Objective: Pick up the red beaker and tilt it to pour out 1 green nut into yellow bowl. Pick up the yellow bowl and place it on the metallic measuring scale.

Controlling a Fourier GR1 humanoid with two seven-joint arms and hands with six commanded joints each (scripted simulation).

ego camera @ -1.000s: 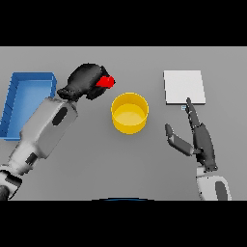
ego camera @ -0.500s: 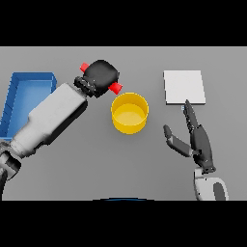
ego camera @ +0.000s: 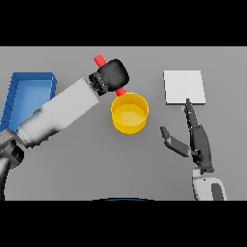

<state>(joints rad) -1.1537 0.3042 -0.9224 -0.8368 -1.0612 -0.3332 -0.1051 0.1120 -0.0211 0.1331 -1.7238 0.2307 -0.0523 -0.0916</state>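
Gripping red cylindrical beaker (ego camera: 100,60), left hand (ego camera: 114,75) tilted it over round yellow bowl (ego camera: 129,113); right hand (ego camera: 197,140) lay open, empty, near square metallic scale (ego camera: 184,86).

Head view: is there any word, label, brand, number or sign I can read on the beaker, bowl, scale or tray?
None can be read in this view.
Red beaker, held in the left hand: plain, no marks visible.
Yellow bowl: plain.
Metallic measuring scale: blank pale top, no display or digits showing.
Blue tray: plain.
Right hand: no text.
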